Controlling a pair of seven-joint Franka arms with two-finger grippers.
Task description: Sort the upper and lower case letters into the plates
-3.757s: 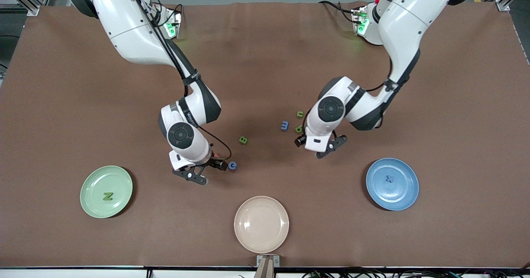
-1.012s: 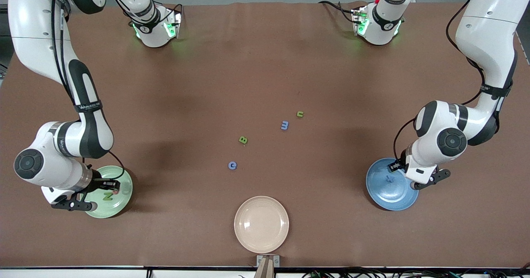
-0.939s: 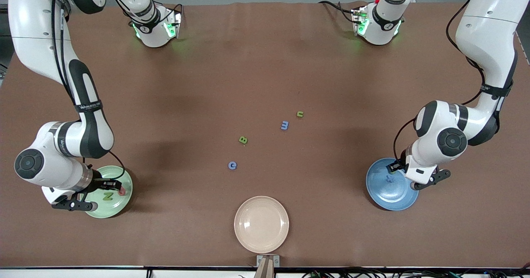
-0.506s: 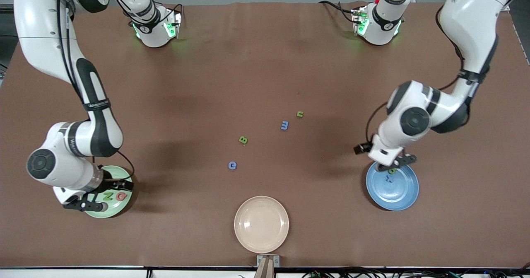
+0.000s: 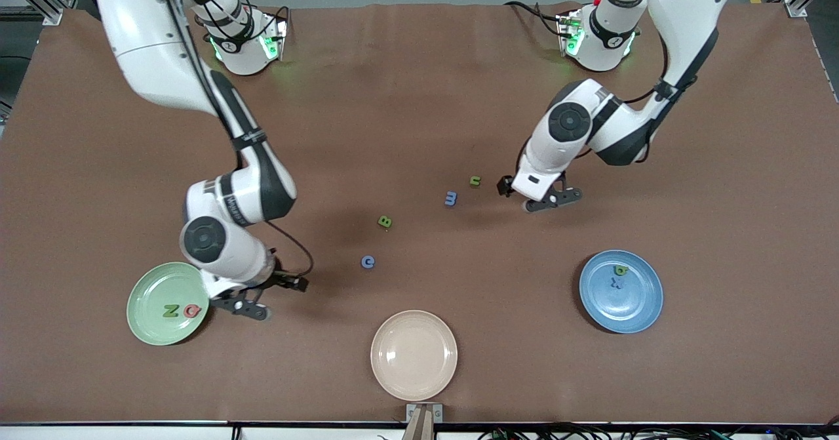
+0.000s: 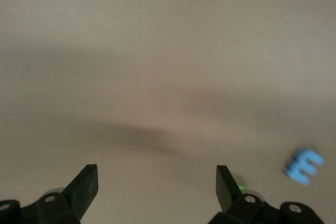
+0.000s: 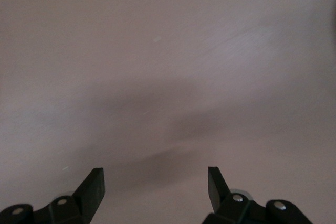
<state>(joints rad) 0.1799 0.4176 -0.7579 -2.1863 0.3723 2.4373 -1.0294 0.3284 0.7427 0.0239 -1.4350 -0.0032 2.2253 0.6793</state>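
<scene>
Front view high, facing robots; wrist views close, facing down at table [image 5: 419, 99]; shared: tabletop.

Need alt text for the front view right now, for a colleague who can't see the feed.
Two white arms work a brown table, both grippers open and empty: the right gripper beside the green plate holding N and a red letter, the left gripper near loose letters n and m. The blue plate holds two letters; the beige plate none.

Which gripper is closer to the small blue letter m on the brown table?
Left. The left gripper is open and empty above the table beside the small blue letter m, toward the left arm's end. The right gripper, also open and empty, is by the pale mint green plate.
</scene>
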